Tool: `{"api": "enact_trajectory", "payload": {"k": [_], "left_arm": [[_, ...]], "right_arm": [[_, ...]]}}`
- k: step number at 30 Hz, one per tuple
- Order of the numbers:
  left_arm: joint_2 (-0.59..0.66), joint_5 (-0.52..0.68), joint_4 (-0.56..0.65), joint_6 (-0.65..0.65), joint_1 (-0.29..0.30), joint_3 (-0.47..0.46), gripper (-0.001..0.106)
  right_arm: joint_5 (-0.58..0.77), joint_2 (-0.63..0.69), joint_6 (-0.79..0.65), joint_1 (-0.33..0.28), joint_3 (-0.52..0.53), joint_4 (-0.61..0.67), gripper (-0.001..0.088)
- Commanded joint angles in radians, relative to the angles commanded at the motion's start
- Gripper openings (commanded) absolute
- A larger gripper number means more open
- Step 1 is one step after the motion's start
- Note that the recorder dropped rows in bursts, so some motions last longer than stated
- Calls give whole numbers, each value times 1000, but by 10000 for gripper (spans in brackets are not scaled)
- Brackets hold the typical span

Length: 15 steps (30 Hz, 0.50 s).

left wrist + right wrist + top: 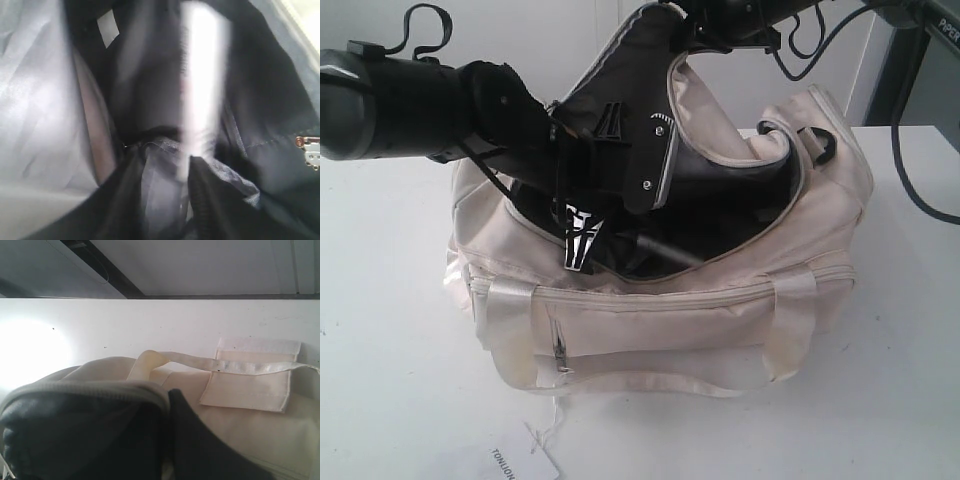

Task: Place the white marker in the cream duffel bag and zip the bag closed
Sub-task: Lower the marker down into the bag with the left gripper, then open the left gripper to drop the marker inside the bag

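Observation:
The cream duffel bag (720,320) lies open on the white table. My left gripper (582,245) reaches down inside it. In the left wrist view the white marker (202,90) is a blurred white streak against the dark lining. Its lower end runs down beside one finger (220,200). The left gripper (167,165) is open, with a wide gap showing grey lining between its jaws. My right gripper (167,405) is shut on the bag's back zipper rim (90,390). It holds that rim raised above the opening (672,75).
A white paper tag (525,460) lies on the table in front of the bag. The front pocket's zipper pull (560,350) hangs at the bag's near left. A metal pull (310,150) shows at the opening's edge. A cream strap (250,367) crosses the bag's back side.

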Motion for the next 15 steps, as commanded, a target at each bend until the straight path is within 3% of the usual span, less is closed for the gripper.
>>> {"api": "enact_trajectory", "payload": {"k": [7,11,15], "left_arm": [[-18,0,-2,-7,0,0,498],[-58,15,-5,-114,0,0,498],[-89,55,-5,-138,0,0,495]], "right_arm": [[0,0,0,0,0,0,0],[0,0,0,0,0,0,0],[0,0,0,0,0,0,0]]}}
